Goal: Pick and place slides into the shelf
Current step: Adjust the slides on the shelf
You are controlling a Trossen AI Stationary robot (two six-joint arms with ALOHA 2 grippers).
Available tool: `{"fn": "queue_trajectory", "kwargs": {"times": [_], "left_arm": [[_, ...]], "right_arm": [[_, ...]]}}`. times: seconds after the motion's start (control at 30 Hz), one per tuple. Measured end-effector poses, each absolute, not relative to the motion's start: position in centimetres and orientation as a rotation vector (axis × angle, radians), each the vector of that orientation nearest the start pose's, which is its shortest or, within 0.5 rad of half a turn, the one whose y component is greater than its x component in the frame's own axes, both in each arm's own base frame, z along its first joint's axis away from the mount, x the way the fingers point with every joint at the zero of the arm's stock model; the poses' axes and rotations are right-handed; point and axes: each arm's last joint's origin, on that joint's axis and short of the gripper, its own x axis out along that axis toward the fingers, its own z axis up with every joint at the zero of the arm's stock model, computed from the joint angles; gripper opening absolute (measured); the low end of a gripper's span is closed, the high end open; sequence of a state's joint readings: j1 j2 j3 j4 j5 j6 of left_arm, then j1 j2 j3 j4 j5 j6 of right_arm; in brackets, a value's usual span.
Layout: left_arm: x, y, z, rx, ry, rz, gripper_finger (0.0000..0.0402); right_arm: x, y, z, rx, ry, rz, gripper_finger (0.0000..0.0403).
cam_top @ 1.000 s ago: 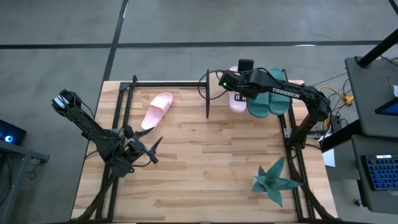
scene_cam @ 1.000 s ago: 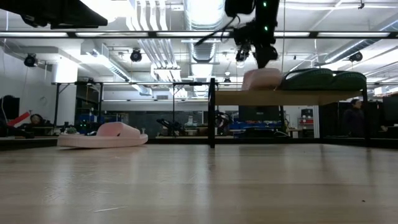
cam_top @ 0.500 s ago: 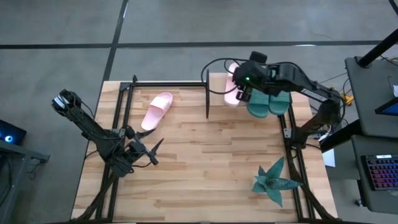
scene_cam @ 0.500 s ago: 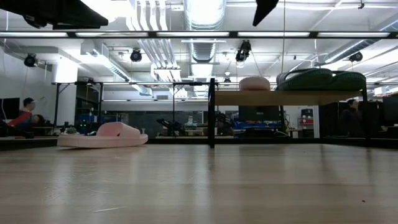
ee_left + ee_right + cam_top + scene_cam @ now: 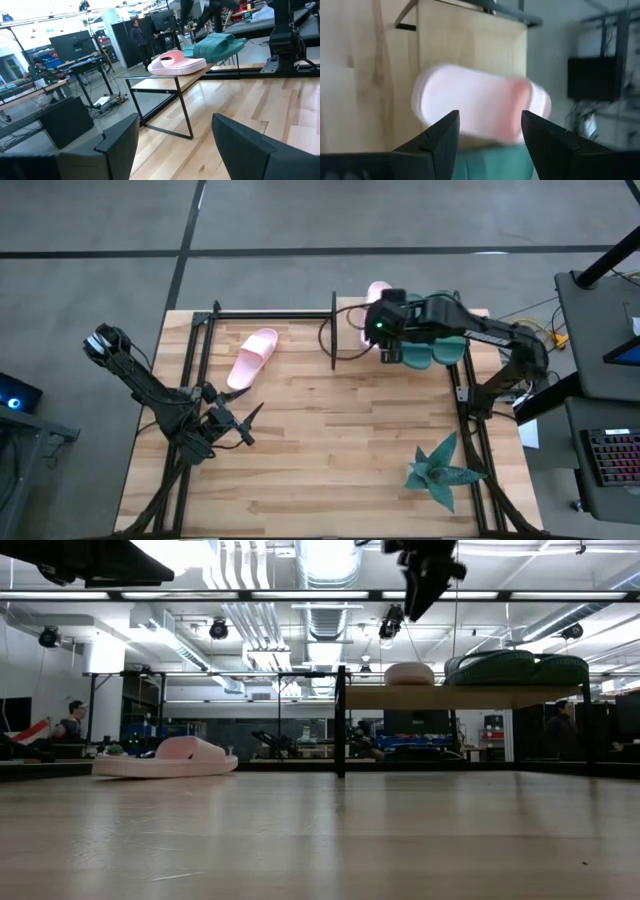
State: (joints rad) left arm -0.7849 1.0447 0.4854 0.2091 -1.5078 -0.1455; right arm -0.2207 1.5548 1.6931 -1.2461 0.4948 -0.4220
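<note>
High view: right gripper (image 5: pixel 383 330) above shelf (image 5: pixel 347 312), jaws apart, empty, over pink slide (image 5: pixel 376 296); left gripper (image 5: pixel 243 420) parked, jaws apart.

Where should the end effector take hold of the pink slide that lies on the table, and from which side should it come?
Grip the pink slide on the table across its raised strap, coming straight down from above. It lies flat, sole down, alone, and the strap arches above the sole in the low view, offering a ridge the fingers can probably close on. The left end effector is nearer.
</note>
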Motion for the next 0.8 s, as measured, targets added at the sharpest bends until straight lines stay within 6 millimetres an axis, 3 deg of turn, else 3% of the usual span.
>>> {"fn": "queue_trajectory", "kwargs": {"times": [0.27, 0.57, 0.8], "left_arm": [[15.6, -11.5, 22.9, 0.190, 0.096, 0.722, 0.0235], [15.6, -11.5, 22.8, 0.201, 0.101, 0.722, 0.0235], [15.6, -11.5, 22.8, 0.201, 0.100, 0.722, 0.0235]], "right_arm": [[30.3, -10.0, 34.6, -0.675, 1.207, -0.397, 0.0203], [29.5, -14.5, 32.9, -0.585, 1.306, -0.513, 0.0203], [29.3, -16.6, 31.7, -0.541, 1.358, -0.552, 0.0203]]}}
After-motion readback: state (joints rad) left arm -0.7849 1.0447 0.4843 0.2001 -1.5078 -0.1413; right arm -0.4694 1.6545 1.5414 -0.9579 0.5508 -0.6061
